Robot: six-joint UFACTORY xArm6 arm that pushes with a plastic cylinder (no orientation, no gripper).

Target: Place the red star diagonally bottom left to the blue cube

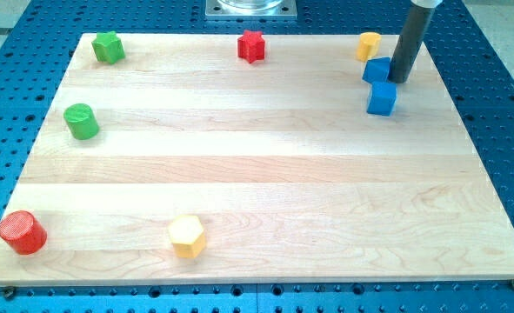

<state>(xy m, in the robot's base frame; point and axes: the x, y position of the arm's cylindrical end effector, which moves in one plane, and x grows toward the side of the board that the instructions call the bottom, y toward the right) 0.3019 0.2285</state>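
Note:
The red star [251, 46] lies near the top edge of the wooden board [257, 174], a little left of centre. The blue cube [381, 99] sits at the upper right. A second blue block [377, 70] lies just above it, touching or nearly so. My tip [399, 82] is at the upper right, right beside the second blue block and just above and right of the blue cube. The red star is far to the left of my tip.
A yellow block [369, 45] lies at the top right. A green star-like block [109, 47] is at the top left, a green cylinder [82, 121] at the left, a red cylinder [22, 232] at the bottom left, a yellow hexagon [187, 236] at the bottom.

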